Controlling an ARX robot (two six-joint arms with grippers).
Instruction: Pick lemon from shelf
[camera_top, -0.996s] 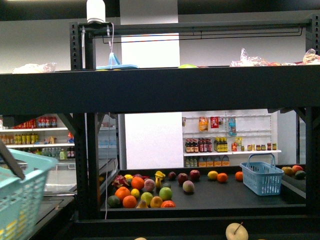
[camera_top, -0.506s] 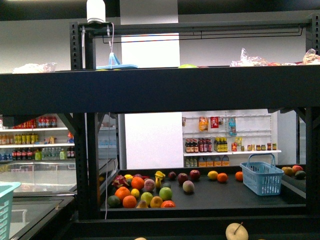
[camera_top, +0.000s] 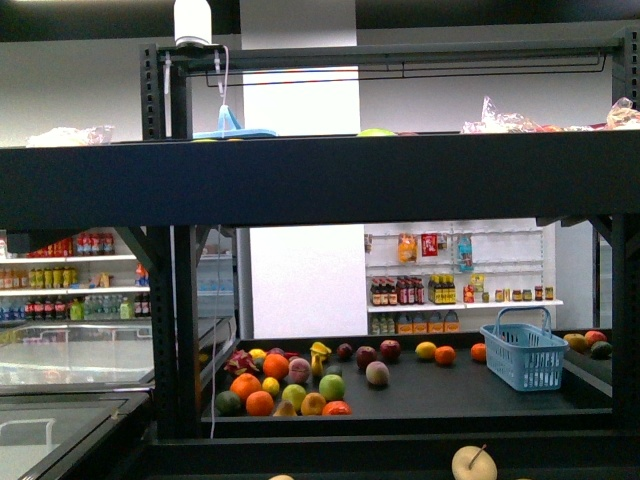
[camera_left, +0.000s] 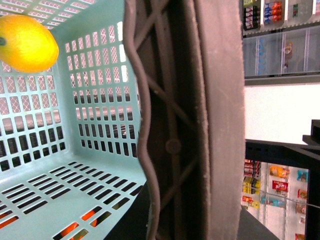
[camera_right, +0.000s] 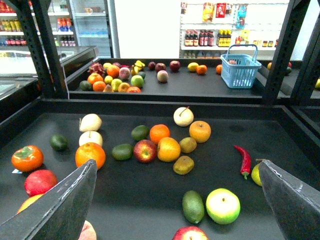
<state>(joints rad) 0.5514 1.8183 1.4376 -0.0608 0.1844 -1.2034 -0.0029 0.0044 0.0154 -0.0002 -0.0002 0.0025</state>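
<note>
The black shelf (camera_top: 320, 180) fills the front view; neither gripper shows there. In the left wrist view my left gripper (camera_left: 175, 150) is shut on the rim of a teal basket (camera_left: 95, 165). A yellow lemon (camera_left: 27, 42) lies inside the basket against its slotted wall. In the right wrist view my right gripper (camera_right: 177, 200) is open and empty above the shelf's dark deck (camera_right: 135, 197). A yellow-green fruit (camera_right: 255, 174) is half hidden behind one of its fingers (camera_right: 295, 197). I cannot tell if that fruit is a lemon.
Between the open fingers lie a green-yellow apple (camera_right: 223, 205), a dark green avocado (camera_right: 193, 206), a red chilli (camera_right: 244, 160) and several oranges, apples and kiwis. A blue basket (camera_top: 522, 352) and more fruit (camera_top: 290, 385) sit on the far deck. Black uprights (camera_right: 42, 50) frame the deck.
The teal basket, seen at the lower left of the front view a second ago, has sunk down and left out of that view. The shelf and fruit have not moved.
</note>
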